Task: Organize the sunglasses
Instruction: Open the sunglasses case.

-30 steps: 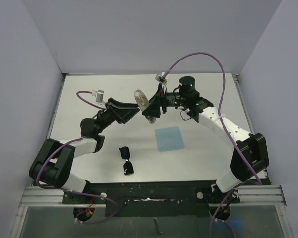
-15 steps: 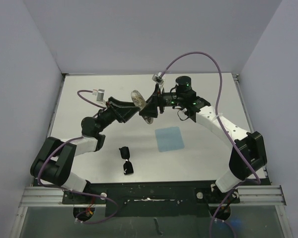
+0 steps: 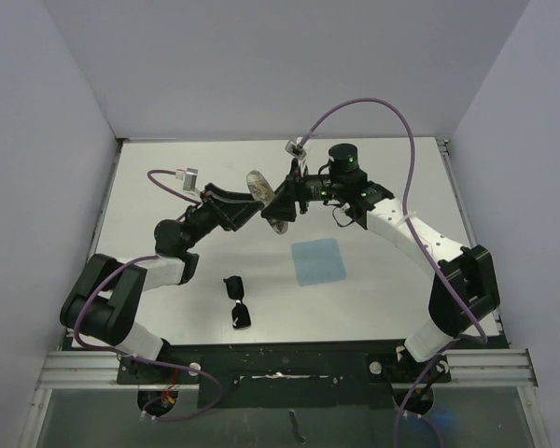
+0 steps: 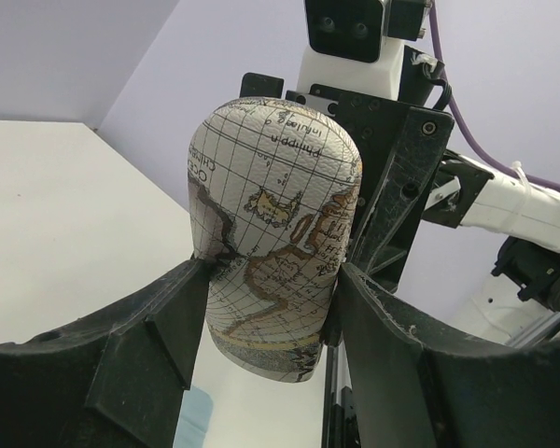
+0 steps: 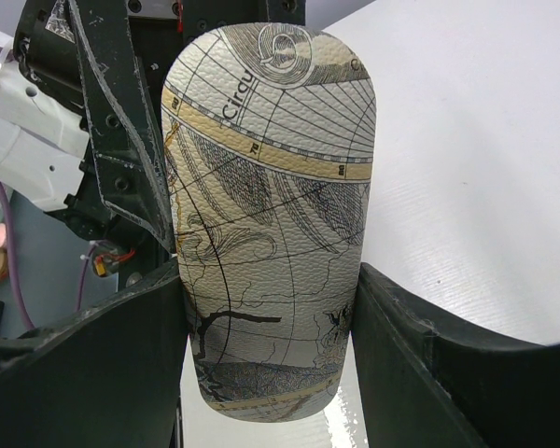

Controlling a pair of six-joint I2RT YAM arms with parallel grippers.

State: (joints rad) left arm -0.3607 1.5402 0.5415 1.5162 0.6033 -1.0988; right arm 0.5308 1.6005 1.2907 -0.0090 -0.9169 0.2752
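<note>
White table (image 3: pixel 401 187), matte, boxed in by pale lilac walls (image 3: pixel 56 140) on 3 sides; metal rail (image 3: pixel 280 369) along the near edge. The top view alone shows the sunglasses (image 3: pixel 237 301): flat on the table, front-left, near the left arm's base and well apart from both grippers. A light blue cloth (image 3: pixel 319 260) lies to their right, towards the centre. The case (image 3: pixel 261 185) hangs above the far-centre of the table, btwn the 2 arms.

Only the wrist views give its map print. The left gripper (image 4: pixel 271 308) has its fingers closed against both sides of the case; the right gripper (image 5: pixel 266 317) clamps it the same way, approx mid-body. "Circ" reads near the top in the right wrist view. Lettering in the left wrist view is upside down, not legible.
</note>
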